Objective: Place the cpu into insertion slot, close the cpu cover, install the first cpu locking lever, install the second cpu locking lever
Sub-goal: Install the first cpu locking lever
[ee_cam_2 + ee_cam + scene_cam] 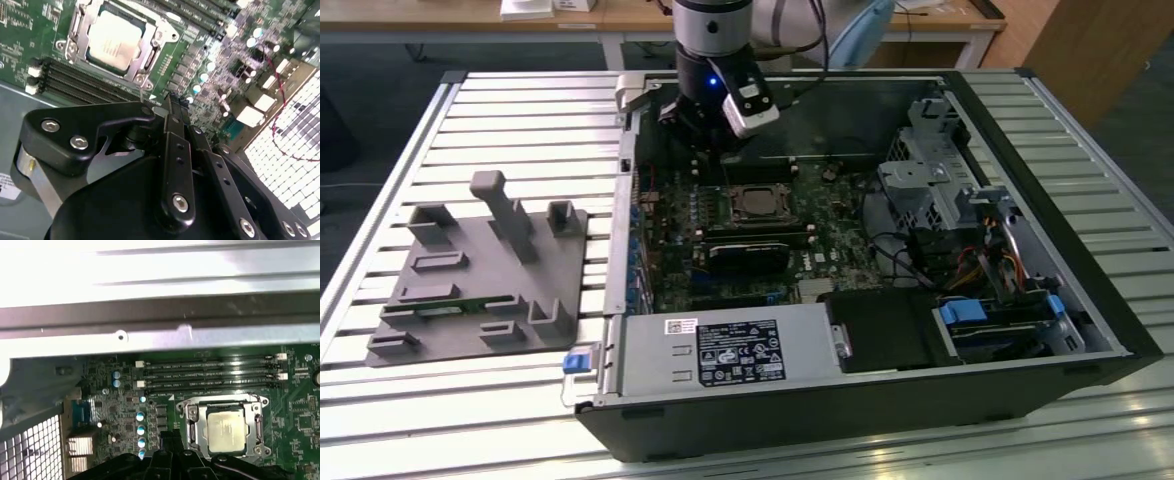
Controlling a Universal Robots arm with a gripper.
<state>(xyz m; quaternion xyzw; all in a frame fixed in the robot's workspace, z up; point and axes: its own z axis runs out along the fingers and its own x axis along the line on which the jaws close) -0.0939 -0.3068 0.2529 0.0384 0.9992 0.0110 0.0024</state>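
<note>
gripper (174, 99) (fingers (175, 135) together) hangs pointing down near the seated cpu (112, 40).

Square silver-grey cpu (226, 429) sits flat in black insertion slot (202, 432) on green board (295, 405). Dark-silver cpu cover (150, 52) lies flat over it, framing chip through centre cut-out.

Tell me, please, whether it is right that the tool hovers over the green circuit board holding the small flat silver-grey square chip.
Not quite: the tool hovers over the green circuit board empty. The small flat silver-grey square chip lies seated on the board inside the thin silver metal frame plate, as the second wrist view shows.
</note>
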